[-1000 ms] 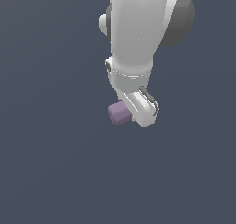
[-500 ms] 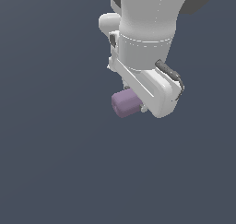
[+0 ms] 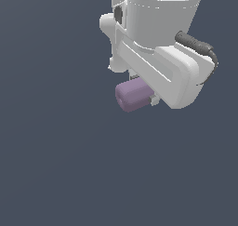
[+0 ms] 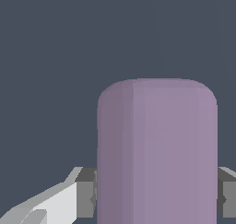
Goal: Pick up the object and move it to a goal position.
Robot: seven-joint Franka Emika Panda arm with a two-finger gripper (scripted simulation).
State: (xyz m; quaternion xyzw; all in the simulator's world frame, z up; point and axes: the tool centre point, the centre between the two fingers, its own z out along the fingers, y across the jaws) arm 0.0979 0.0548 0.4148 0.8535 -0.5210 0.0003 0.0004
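Observation:
The object is a small pale purple oblong block with rounded edges. In the exterior view it sticks out toward the view's left from under my white gripper, which is shut on it and holds it in the air. In the wrist view the block fills the middle, with a grey finger pad pressed against each side. The fingers are mostly hidden behind the white hand in the exterior view.
The white arm and hand fill the upper part of the exterior view, large and close to the camera. Around them there is only a plain dark grey-blue background.
The gripper with the block has come much closer to the exterior camera and looks far larger. The block stays held between the fingers.

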